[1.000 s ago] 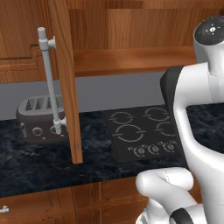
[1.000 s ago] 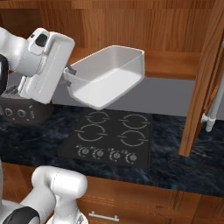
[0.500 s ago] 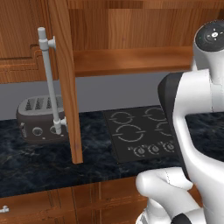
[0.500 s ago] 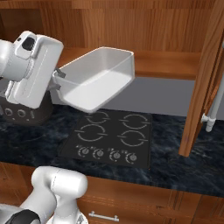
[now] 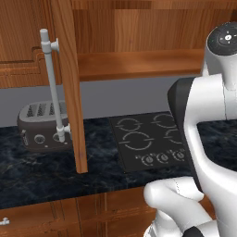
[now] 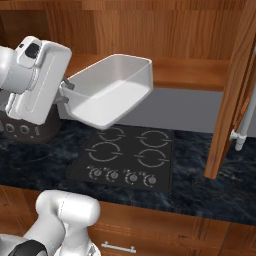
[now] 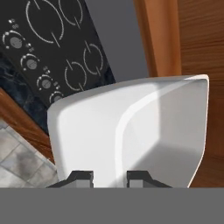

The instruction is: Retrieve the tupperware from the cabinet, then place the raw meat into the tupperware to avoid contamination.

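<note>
The tub (image 6: 111, 90) sits in the claw (image 6: 66, 93), up above the stove (image 6: 125, 157). The toaster (image 5: 41, 127) is to its left, the cabinet (image 6: 165, 45) behind.

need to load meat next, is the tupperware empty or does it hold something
Empty: the tupperware, clamped in the gripper, shows bare white inside.

You have open air over the cooktop (image 6: 122, 160), where the tupperware (image 6: 112, 90) hangs tilted. The cabinet (image 6: 200, 70) shelf edge sits just behind it, its open doors (image 5: 67, 83) flank both sides, and the toaster (image 5: 41, 127) probably crowds the left counter.
</note>
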